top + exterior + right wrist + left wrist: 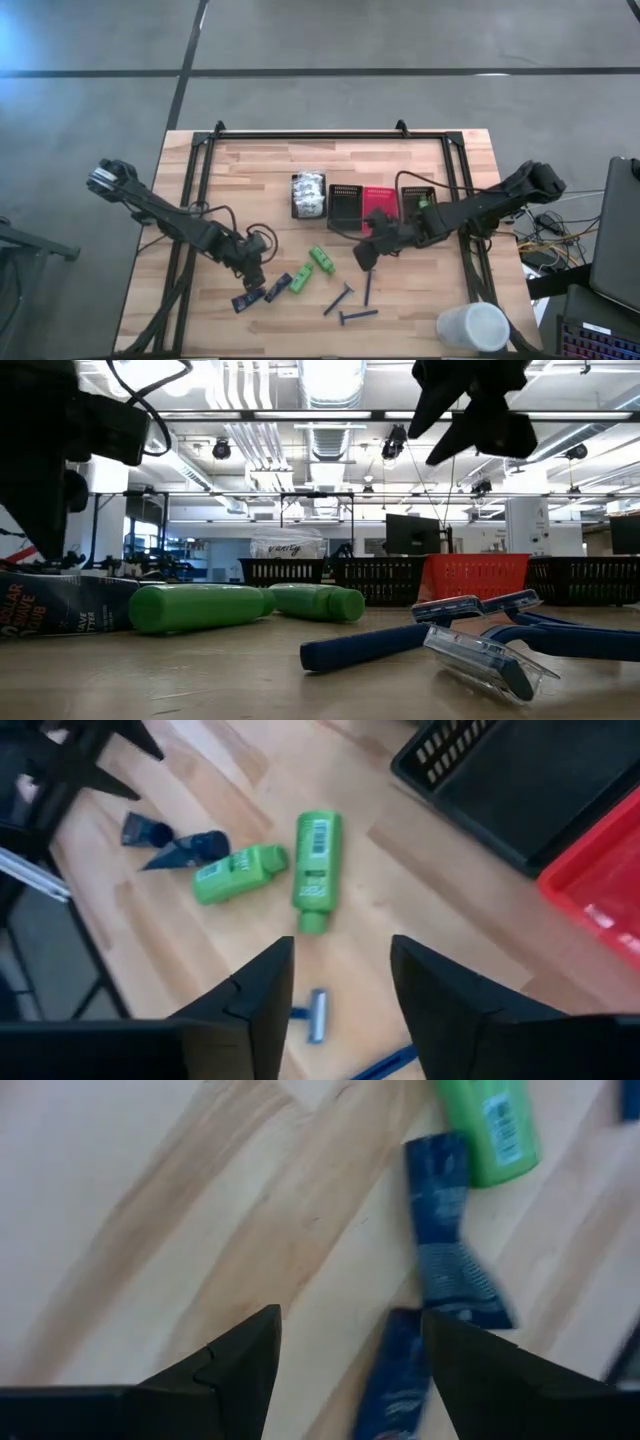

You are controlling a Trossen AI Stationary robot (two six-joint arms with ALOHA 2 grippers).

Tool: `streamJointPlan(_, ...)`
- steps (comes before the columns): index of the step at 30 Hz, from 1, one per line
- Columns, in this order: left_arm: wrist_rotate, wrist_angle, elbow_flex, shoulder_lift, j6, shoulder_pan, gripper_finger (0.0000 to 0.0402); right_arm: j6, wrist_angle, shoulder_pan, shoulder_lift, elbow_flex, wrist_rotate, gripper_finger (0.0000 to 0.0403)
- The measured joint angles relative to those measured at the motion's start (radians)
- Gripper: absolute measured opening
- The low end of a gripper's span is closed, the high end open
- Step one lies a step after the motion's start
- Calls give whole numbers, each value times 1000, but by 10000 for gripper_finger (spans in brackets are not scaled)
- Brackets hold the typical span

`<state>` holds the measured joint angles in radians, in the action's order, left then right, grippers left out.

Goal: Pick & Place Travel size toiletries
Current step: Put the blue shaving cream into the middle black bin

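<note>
The left gripper [254, 277], jaws spread and empty, hovers at lower centre-left over the dark blue flattened tubes [260, 295], apparently lining up a pick. The right gripper [365, 254], parted and empty, hangs centre frame above the blue long-handled razors [350, 301].

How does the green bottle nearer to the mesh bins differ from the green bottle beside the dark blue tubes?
The green bottle nearer to the bins lies alone on bare wood; the green bottle beside the tubes lies close to a dark blue tube. The first shows a barcode label, the second a white printed label. They point in different directions. Both are bright green, small and lying flat.
</note>
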<state>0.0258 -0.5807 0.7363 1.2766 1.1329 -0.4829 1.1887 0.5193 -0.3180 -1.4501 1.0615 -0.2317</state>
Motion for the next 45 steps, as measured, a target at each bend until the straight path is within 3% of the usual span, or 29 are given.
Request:
streamJointPlan(10,11,237,-8,0,309,-7,246,-206,-70,109,-18,12,-3,203)
streamJointPlan(16,65,251,23,0,312,-8,245,-280,-49,126,-1,12,2,216)
streamJointPlan(21,100,251,16,0,261,-3,245,-344,-46,90,3,12,55,224)
streamJointPlan(26,104,250,14,0,326,-3,246,-381,-48,46,1,12,57,234)
streamJointPlan(30,50,258,14,0,570,-5,245,-387,-48,10,1,12,57,244)
streamJointPlan(32,-11,259,14,0,613,-6,245,-404,-48,-7,1,12,56,249)
streamJointPlan(35,-71,260,14,2,581,-16,245,-420,-49,-23,-4,12,54,257)
streamJointPlan(45,-68,298,11,4,458,-38,245,-448,-54,-27,-21,12,26,286)
